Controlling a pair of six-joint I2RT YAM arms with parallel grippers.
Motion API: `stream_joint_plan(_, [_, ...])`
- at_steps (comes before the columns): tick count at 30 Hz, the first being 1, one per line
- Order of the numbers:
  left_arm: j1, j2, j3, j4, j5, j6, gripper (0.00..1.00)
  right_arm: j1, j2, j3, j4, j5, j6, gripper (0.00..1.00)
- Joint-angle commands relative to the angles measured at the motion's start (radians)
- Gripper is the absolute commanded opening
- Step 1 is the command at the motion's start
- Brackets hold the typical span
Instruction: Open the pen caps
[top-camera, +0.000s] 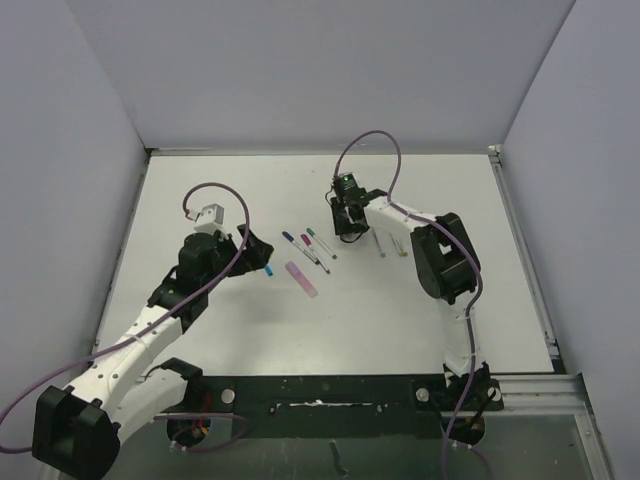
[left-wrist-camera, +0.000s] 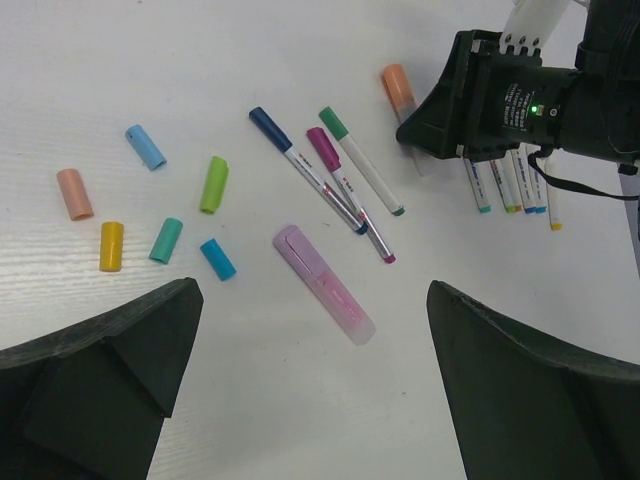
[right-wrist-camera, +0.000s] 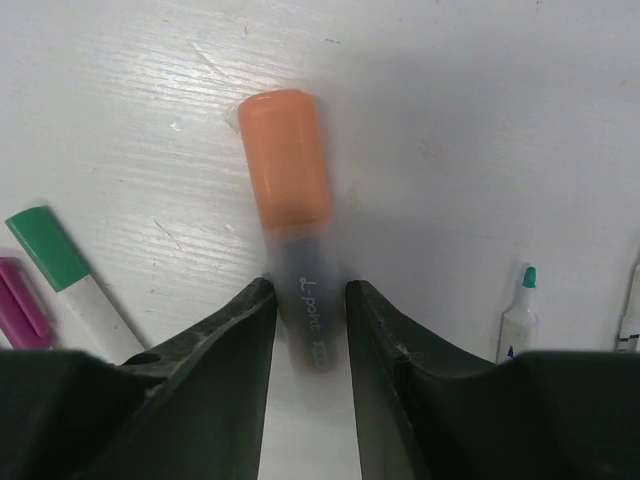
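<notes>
Over the table, top view. Left gripper (top-camera: 260, 252) sits at 9 o'clock of the pen cluster on the white tabletop (top-camera: 230, 190), jaws spread wide, nothing between them. Three slim white-barrelled capped pens (top-camera: 310, 248) lie side by side at centre. Fat translucent pink highlighter (top-camera: 302, 279) lies at their 6 o'clock. Right gripper (top-camera: 346, 230) points down at their 2 o'clock, with a row of slim uncapped pens (top-camera: 381, 245) just at its 4 o'clock.

Left wrist view. Six loose short plastic caps lie at 9 o'clock of the highlighter, none touching: salmon cap (left-wrist-camera: 74, 193), yellow cap (left-wrist-camera: 111, 246), teal cap (left-wrist-camera: 166, 240), blue cap (left-wrist-camera: 217, 259), light-blue cap (left-wrist-camera: 146, 146), lime-green cap (left-wrist-camera: 213, 184). The capped pens show navy, magenta and green caps. At 1 o'clock, a fat orange-capped highlighter (left-wrist-camera: 398, 88) runs under the right gripper's black body.

Right wrist view. Orange cap (right-wrist-camera: 290, 160) is seated on its dark barrel, pointing to 12 o'clock. Right fingers (right-wrist-camera: 225, 350) flank the barrel just below the cap, narrowly apart. The barrel is blurred, so I cannot tell whether the pads press it. Green-capped pen (right-wrist-camera: 55, 255) lies at 9 o'clock, a teal-tipped uncapped pen (right-wrist-camera: 520, 310) at 4 o'clock.
</notes>
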Motion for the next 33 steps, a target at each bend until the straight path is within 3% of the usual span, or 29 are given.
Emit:
stream_joint_plan(1, [-0.004, 0.016, 0.008, 0.082, 0.015, -0.012, 0.98, -0.017, 0.030, -0.033, -0.082, -0.018, -0.029, 0.31])
stream_joint_plan(7, [-0.005, 0.046, 0.014, 0.112, 0.030, -0.016, 0.97, -0.016, 0.025, -0.047, -0.060, -0.030, -0.052, 0.11])
stream_joint_plan(11, [-0.005, 0.107, 0.035, 0.144, 0.060, -0.030, 0.98, -0.014, -0.059, -0.142, 0.049, -0.028, -0.097, 0.01])
stream_joint_plan(21, [-0.010, 0.249, 0.050, 0.303, 0.155, -0.114, 0.96, 0.019, -0.459, -0.497, 0.385, -0.212, -0.180, 0.00])
stream_joint_plan(33, [-0.117, 0.424, 0.117, 0.454, 0.135, -0.168, 0.90, 0.188, -0.643, -0.591, 0.383, -0.221, -0.177, 0.00])
